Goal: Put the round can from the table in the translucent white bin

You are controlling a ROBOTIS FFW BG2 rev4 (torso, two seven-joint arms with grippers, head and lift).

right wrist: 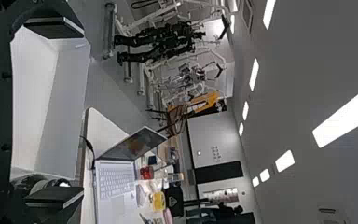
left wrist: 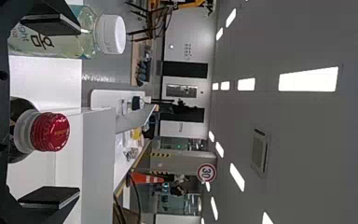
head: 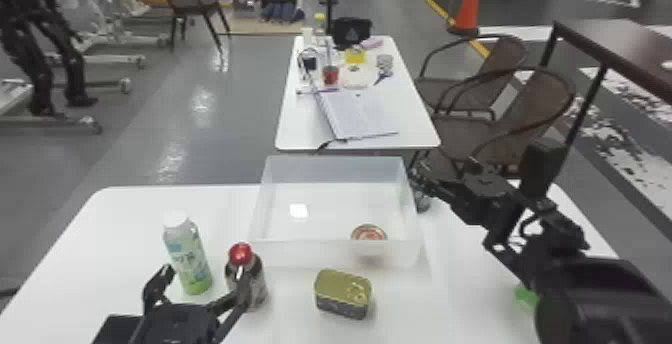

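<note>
The round can (head: 369,233) is lying inside the bin (head: 300,254), toward the robot's side, so the placing is looking done. The right gripper (right wrist: 83,112) is standing spread and empty beside it, perhaps for keeping clear. The left gripper (left wrist: 80,111), also spread, is pointing near the red-capped bottle (head: 240,254). The green bottle (head: 189,260) is wearing a printed label.

Round can (head: 369,232): reddish-and-pale circular face up, lying inside the bin by its near wall, right of centre, lower part blurred through the plastic | Translucent white bin (head: 300,254): rectangular, open-topped, upright on the white table (head: 115,248), at its far side.
</note>
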